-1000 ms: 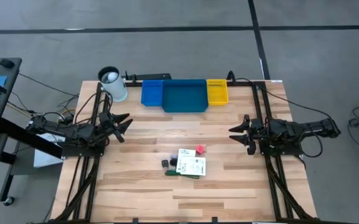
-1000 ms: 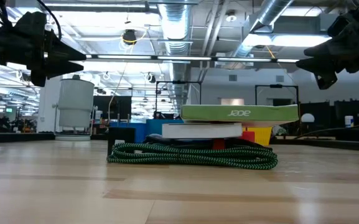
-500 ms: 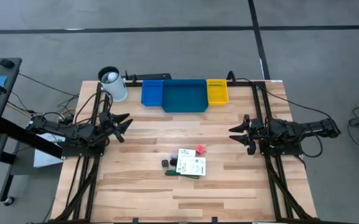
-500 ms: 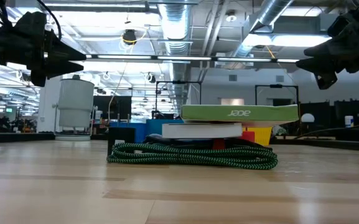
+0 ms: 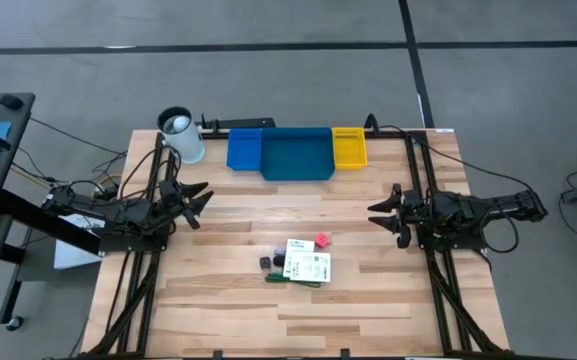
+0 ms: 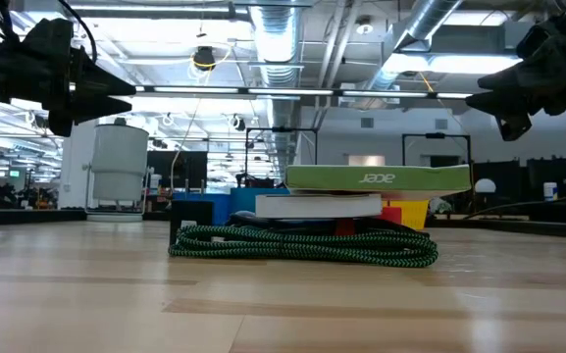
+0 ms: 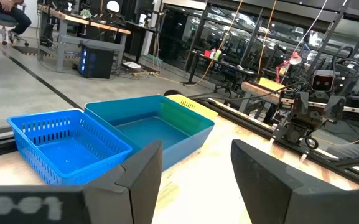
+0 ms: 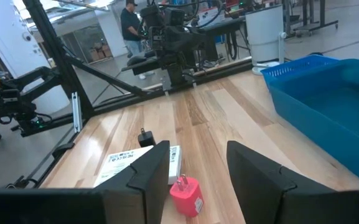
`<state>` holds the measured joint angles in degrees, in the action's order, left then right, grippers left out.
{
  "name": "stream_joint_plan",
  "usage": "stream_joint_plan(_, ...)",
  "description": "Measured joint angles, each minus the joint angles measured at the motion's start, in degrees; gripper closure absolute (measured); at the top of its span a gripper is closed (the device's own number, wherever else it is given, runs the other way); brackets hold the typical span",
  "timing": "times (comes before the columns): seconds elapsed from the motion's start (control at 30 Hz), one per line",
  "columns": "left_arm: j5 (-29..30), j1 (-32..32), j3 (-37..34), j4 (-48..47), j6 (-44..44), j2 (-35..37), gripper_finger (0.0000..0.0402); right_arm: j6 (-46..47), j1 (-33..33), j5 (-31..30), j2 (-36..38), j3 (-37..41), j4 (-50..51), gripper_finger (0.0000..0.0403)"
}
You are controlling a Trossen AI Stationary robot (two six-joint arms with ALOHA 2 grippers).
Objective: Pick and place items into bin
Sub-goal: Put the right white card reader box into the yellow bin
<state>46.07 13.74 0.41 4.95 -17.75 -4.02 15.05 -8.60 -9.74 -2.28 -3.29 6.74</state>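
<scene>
Two stacked flat boxes, white on top with green print (image 5: 307,262), lie near the table's middle; they also show in the right wrist view (image 8: 135,163). A pink-red cube (image 5: 321,241) lies at their far right corner and shows in the right wrist view (image 8: 185,195). A black block (image 5: 267,263) lies to their left. A green cable (image 6: 302,244) lies under the boxes' near edge. My left gripper (image 5: 202,197) hovers open at the left. My right gripper (image 5: 375,211) hovers open at the right. Both are above the table and empty.
Three bins stand at the far edge: a small blue basket (image 5: 243,149), a large teal bin (image 5: 296,154), a small yellow bin (image 5: 349,147). A white cylindrical cup (image 5: 181,134) stands at the far left corner. A person stands in the room beyond (image 8: 129,18).
</scene>
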Motion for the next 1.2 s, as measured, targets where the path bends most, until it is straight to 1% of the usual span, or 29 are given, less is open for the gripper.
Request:
stream_joint_plan(0.3, 0.01, 0.00, 0.00, 0.00, 0.00, 0.00, 0.0220, 0.00, 0.00, 0.75, -0.01, 0.17, -2.10, 0.0249)
stream_joint_plan(0.47, 0.01, 0.01, 0.01, 0.00, -0.01, 0.01, 0.0220, 0.98, 0.48, -0.86, -0.50, 0.15, -3.66, 0.0249)
stream_joint_plan(0.57, 0.02, 0.00, 0.00, 0.00, -0.01, 0.01, 0.0220, 10.62, 0.47, -0.01, -0.28, 0.14, -8.65, 0.0249)
stream_joint_plan(0.63, 0.00, 0.00, 0.00, 0.00, 0.00, 0.01, 0.0220, 20.18, 0.73, -1.10, -0.31, 0.04, -10.48, 0.0249)
stream_joint_plan(0.7, 0.01, 0.01, 0.00, 0.00, 0.01, 0.00, 0.0220, 30.57, 1.44, -2.26, -0.44, 0.04, -10.01, 0.0249)
stream_joint_plan(0.77, 0.01, 0.01, 0.00, 0.00, -0.01, 0.01, 0.0220, 41.06, 2.09, -2.17, -0.76, 0.04, -8.67, 0.0249)
stream_joint_plan(0.83, 0.00, 0.00, 0.00, 0.00, -0.01, 0.01, 0.0220, 51.12, 2.32, -0.88, -0.78, 0.07, -6.86, 0.0249)
stream_joint_plan(0.9, 0.01, 0.02, 0.02, 0.00, 0.01, 0.01, 0.0220, 58.31, 1.80, 1.36, -0.76, 0.07, -5.84, 0.0249)
stream_joint_plan(0.97, 0.02, 0.02, 0.00, 0.00, -0.01, 0.01, 0.0220, 62.31, 0.29, 2.95, -1.02, 0.07, -4.17, 0.0249)
stream_joint_plan(1.03, 0.01, 0.00, 0.00, 0.00, 0.00, 0.00, 0.0220, 64.77, -1.90, 2.99, -1.73, 0.07, -2.52, 0.0249)
stream_joint_plan(1.2, 0.01, 0.00, 0.01, 0.00, -0.01, 0.00, 0.0220, 66.15, -8.21, 0.81, -5.90, 0.07, -2.21, 0.0249)
